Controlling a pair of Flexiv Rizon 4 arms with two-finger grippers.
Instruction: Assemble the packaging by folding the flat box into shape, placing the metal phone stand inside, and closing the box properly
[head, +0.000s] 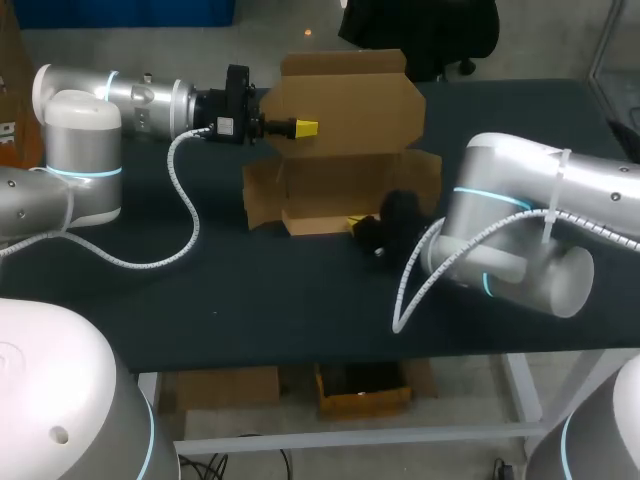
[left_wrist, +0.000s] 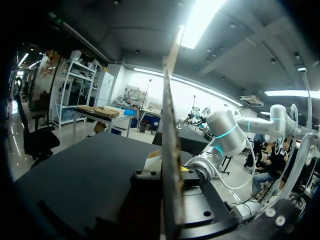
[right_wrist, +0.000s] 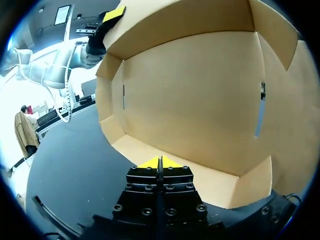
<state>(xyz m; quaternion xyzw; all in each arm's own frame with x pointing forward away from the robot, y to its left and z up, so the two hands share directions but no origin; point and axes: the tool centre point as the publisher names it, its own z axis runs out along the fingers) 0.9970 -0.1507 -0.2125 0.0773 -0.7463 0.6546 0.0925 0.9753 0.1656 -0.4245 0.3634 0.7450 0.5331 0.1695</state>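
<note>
The brown cardboard box (head: 335, 195) stands half folded at the table's back middle, its tall lid flap (head: 350, 105) upright. My left gripper (head: 305, 127) comes in from the left and is shut on that flap's left part. In the left wrist view the flap (left_wrist: 170, 125) runs edge-on between the fingers of my left gripper (left_wrist: 172, 172). My right gripper (head: 357, 222) is shut and empty at the box's low front wall. In the right wrist view my right gripper (right_wrist: 160, 162) shows its yellow tips pressed together over the box floor (right_wrist: 200, 175). No metal phone stand shows.
The dark table (head: 260, 310) stretches bare in front of the box. My left arm's white coiled cable (head: 185, 225) hangs over the table's left part, and my right arm's cable (head: 410, 280) loops just right of the box.
</note>
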